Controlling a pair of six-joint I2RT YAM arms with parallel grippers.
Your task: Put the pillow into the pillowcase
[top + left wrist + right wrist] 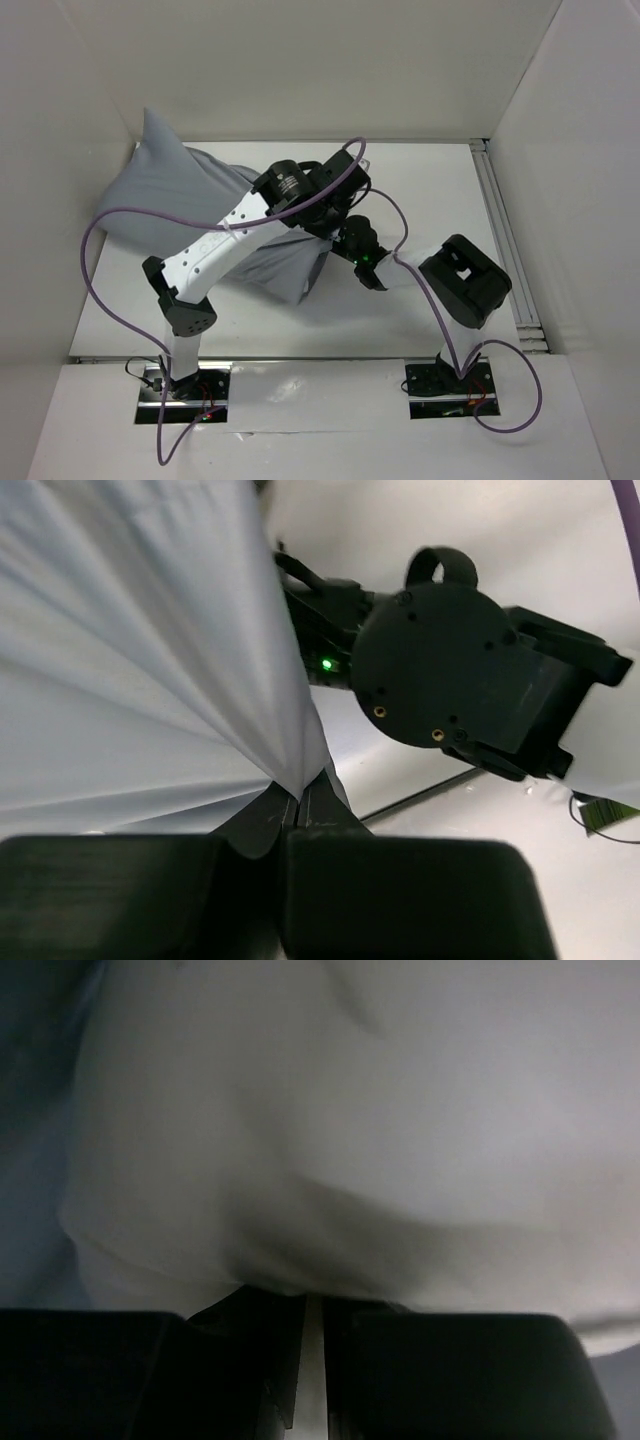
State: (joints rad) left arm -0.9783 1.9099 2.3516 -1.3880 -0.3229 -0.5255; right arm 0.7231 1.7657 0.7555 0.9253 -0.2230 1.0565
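The grey pillowcase [180,190] lies bunched from the back left corner toward the table's middle. My left gripper [322,225] is shut on its near right edge. In the left wrist view the cloth [130,660] fans out in tight folds from the pinched fingertips [298,798]. My right gripper [345,240] reaches in from the right and goes below that spot, into the pillowcase. The white pillow [380,1110] fills the right wrist view, and a fold of it is drawn between the nearly closed jaws [313,1295]. From above, the pillow is hidden by the pillowcase and arms.
White walls enclose the table [430,190] at the back and on both sides. An aluminium rail [505,240] runs along the right edge. Purple cables [100,260] loop off both arms. The right arm's black wrist [440,660] hangs close to my left gripper.
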